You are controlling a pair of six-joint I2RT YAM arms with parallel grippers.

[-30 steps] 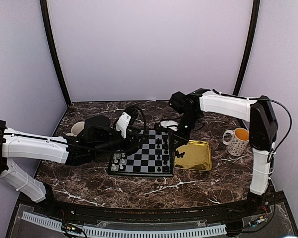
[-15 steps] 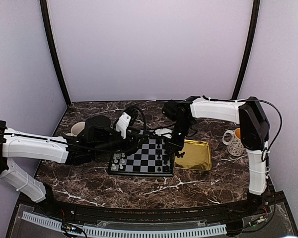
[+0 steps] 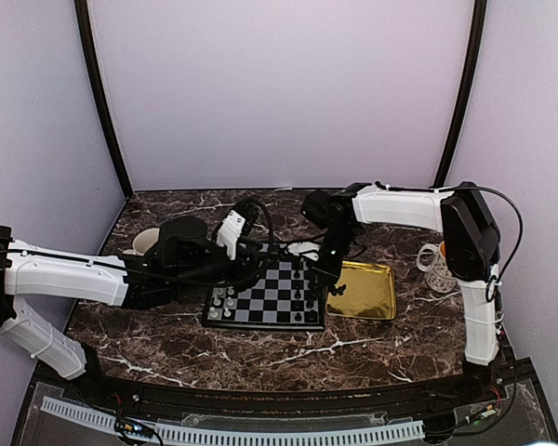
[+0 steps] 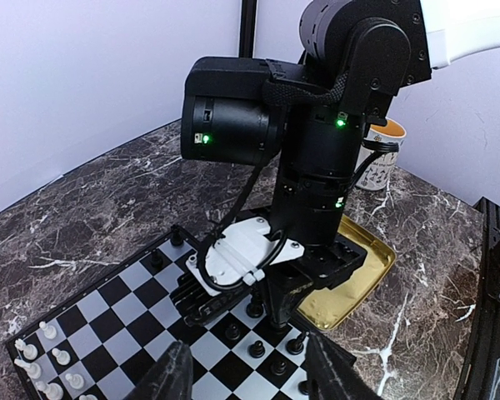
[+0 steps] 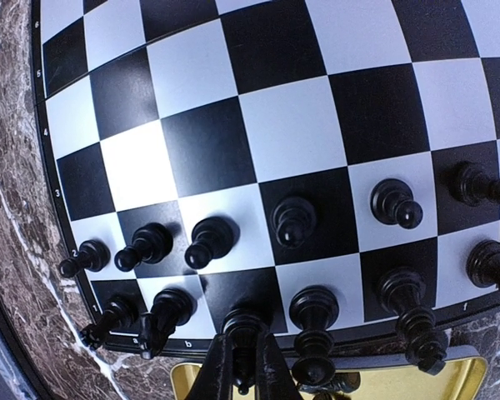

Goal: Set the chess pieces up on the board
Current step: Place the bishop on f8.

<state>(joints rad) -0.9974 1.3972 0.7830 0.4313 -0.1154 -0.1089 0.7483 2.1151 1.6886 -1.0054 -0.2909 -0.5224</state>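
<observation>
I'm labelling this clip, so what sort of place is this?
Probably a robot test booth, not a home: plain lilac walls enclose a marble-patterned table, with a left arm and right arm bolted at its near edge, reaching over a chessboard.

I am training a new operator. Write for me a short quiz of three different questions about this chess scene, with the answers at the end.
1. True or false: the right gripper is shut on a black chess piece.
2. Which thing lies on the table next to the board, on the right arm's side? A) a gold tray B) a red bowl C) a sponge
3. Fill in: in the top view, the pale chess pieces stand at the board's ____ edge.

Key: 1 true; 2 A; 3 left.
</observation>
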